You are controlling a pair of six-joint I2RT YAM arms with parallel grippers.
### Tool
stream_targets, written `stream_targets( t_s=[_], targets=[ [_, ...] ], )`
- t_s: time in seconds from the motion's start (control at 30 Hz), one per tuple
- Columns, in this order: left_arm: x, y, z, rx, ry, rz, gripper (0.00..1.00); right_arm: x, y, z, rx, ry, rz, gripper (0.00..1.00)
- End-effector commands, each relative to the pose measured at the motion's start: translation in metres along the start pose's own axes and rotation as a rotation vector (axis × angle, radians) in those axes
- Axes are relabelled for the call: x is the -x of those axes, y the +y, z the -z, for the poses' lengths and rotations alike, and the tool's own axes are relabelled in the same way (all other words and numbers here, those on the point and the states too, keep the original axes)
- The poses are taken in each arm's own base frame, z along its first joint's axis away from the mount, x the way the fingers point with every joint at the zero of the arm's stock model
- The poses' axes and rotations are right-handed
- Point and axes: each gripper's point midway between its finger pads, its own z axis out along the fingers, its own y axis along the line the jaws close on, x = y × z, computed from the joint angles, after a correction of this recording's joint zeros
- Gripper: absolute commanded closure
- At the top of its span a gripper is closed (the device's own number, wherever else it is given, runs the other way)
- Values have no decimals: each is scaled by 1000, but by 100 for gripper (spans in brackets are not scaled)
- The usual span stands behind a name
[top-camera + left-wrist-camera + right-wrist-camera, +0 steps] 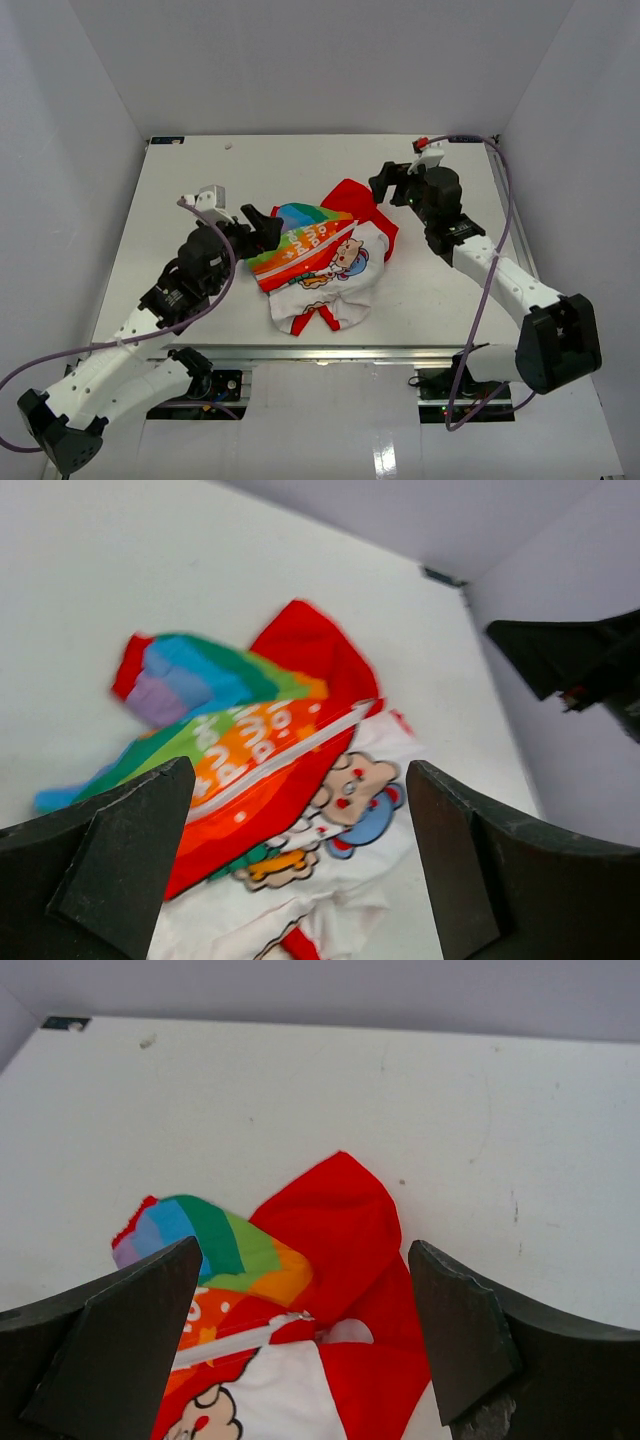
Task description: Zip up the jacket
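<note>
The jacket (325, 262) lies crumpled in the middle of the white table: white body with a cartoon bear print, rainbow-striped panel with lettering, red hood at the back. It also shows in the left wrist view (270, 780) and the right wrist view (300, 1290), where a white zipper strip (235, 1340) runs across it. My left gripper (264, 228) is open and empty, just left of the rainbow sleeve. My right gripper (385, 187) is open and empty, above the table just right of the red hood.
The table (200, 180) is walled by white panels on three sides. A small red-and-white fitting (430, 146) sits on top of my right gripper. The right arm's cable (505, 230) loops along the right edge. The other arm's gripper (580, 660) shows at the right of the left wrist view.
</note>
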Motion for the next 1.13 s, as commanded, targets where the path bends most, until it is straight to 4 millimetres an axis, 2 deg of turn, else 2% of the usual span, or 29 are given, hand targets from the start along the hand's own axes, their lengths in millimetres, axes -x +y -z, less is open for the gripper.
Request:
stream_targets(
  t_s=[0.0, 0.13, 0.2, 0.27, 0.37, 0.5, 0.6, 0.7, 0.77, 0.9, 1.1],
  targets=[
    [34, -71, -1, -286, -23, -112, 2, 27, 11, 35, -46, 6, 8, 10],
    [12, -78, -19, -324, 31, -124, 2, -2, 24, 58, -39, 47, -85, 10],
    [5, -74, -22, -318, 49, -148, 2, -16, 32, 73, -11, 65, -100, 10],
    [-9, -64, -24, -298, 72, -154, 2, -20, 45, 90, 7, 53, -89, 10],
    [-20, -60, -13, -356, 41, -151, 2, -25, 54, 114, -28, 59, -48, 10],
    [-20, -52, 3, -392, -18, -144, 2, -32, 54, 140, -52, 77, -7, 10],
    [-28, -51, 17, -421, -5, -143, 2, -34, 56, 155, 15, 37, -10, 10],
    [-38, -54, 29, -464, 16, -152, 2, -27, 56, 167, 68, -38, -21, 10],
    [-36, -56, 36, -486, 1, -150, 2, -21, 56, 174, 85, -61, -21, 10],
    [-37, -54, 43, -493, -16, -157, 2, -14, 48, 179, 56, -91, -24, 10],
    [-37, -64, 52, -548, -16, -160, 2, -13, 50, 183, 79, -82, 7, 10]
  ],
)
